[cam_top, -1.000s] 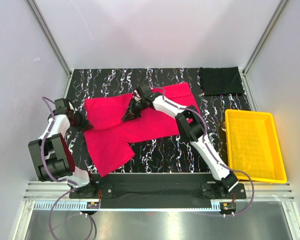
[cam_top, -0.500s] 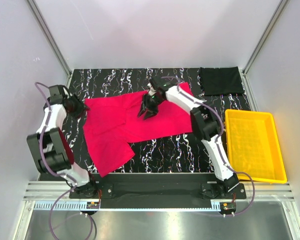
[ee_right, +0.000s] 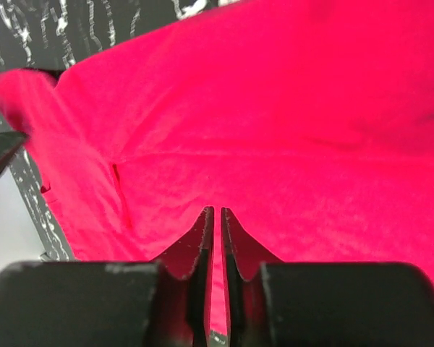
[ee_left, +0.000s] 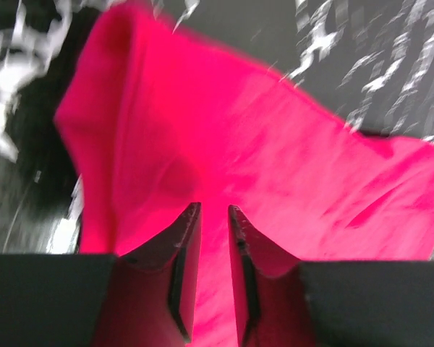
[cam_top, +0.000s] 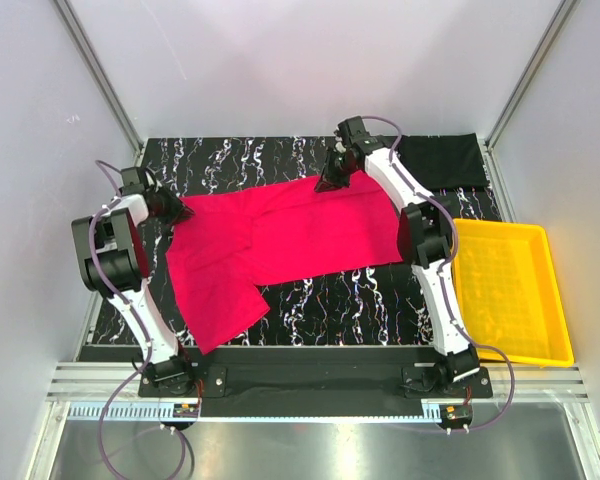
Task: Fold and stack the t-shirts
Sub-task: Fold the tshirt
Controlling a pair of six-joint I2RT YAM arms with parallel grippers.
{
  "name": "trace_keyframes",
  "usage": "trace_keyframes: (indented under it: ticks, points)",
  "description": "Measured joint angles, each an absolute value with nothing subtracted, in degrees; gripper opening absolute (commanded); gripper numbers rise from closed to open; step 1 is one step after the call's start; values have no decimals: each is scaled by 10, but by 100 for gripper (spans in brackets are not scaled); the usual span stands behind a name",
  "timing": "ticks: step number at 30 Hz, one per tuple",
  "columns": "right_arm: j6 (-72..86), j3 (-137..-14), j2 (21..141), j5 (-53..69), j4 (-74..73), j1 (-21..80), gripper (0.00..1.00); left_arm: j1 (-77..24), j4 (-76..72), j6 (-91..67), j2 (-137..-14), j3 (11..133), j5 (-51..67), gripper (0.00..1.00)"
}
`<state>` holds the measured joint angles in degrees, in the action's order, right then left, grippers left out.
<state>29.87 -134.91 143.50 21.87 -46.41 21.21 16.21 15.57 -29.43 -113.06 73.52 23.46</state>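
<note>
Crimson t-shirt, under empty right end effector

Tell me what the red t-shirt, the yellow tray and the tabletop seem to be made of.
Red t-shirt: soft matte knit cloth, probably cotton; it creases and drapes.
Yellow tray: likely moulded plastic; smooth, one even colour, raised rim.
Tabletop: black with white veins, a marble look; whether it is real stone or printed laminate cannot be told.
</note>
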Motion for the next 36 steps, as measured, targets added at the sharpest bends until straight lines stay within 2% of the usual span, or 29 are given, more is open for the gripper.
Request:
trace_keyframes:
  ticks: [5, 6, 8, 12, 19, 36]
  points:
    - [305, -1377, 1475, 219, -464, 197, 12, 162, 114, -311, -1134, 749, 246, 23]
    - [307, -1381, 1483, 219, -465, 190, 12, 162, 109, -316, -1134, 749, 247, 30]
    - [310, -1394, 1499, 219, -466, 176, 12, 162, 99, -324, -1133, 748, 247, 35]
    - [314, -1422, 1526, 218, -467, 140, 13, 164, 102, -334, -1139, 760, 246, 35]
    - [313, -1442, 1532, 196, -458, 95, 16, 172, 107, -355, -1227, 835, 247, 34]
    - [355, -1489, 1595, 171, -377, 54, 19, 216, 120, -415, -1355, 1006, 304, 34]
